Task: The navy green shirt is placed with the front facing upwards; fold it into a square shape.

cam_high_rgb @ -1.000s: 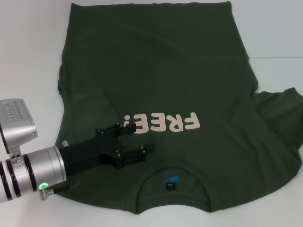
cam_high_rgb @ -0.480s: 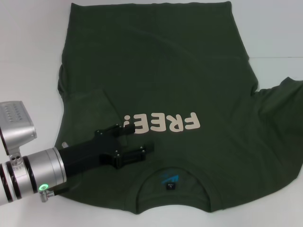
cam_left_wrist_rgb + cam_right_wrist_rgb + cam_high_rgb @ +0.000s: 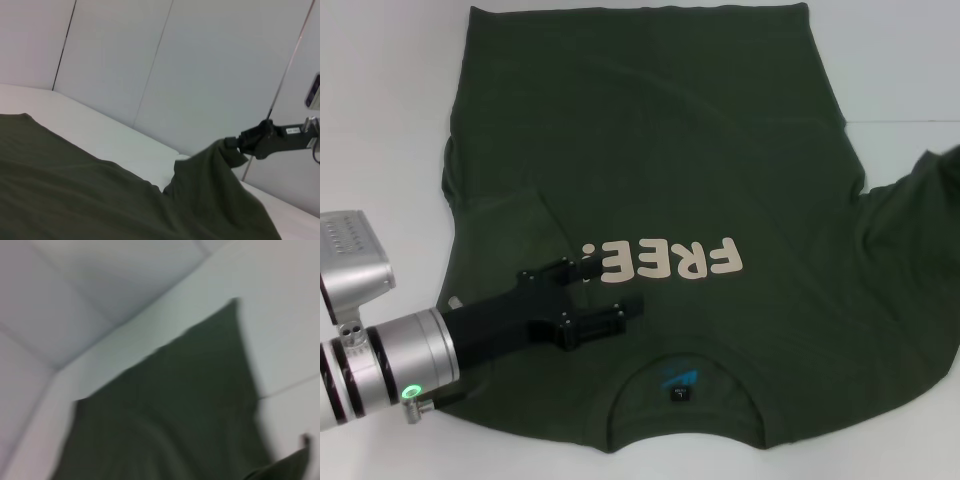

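One navy green shirt (image 3: 650, 150), front up (apparently sleeve lifted)

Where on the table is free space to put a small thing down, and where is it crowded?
Bare table lies left of the shirt, and more right of its far half, beyond the lifted sleeve. The near left is crowded: the left tool rests open on the shirt beside the lettering. The right tool holds the sleeve up.
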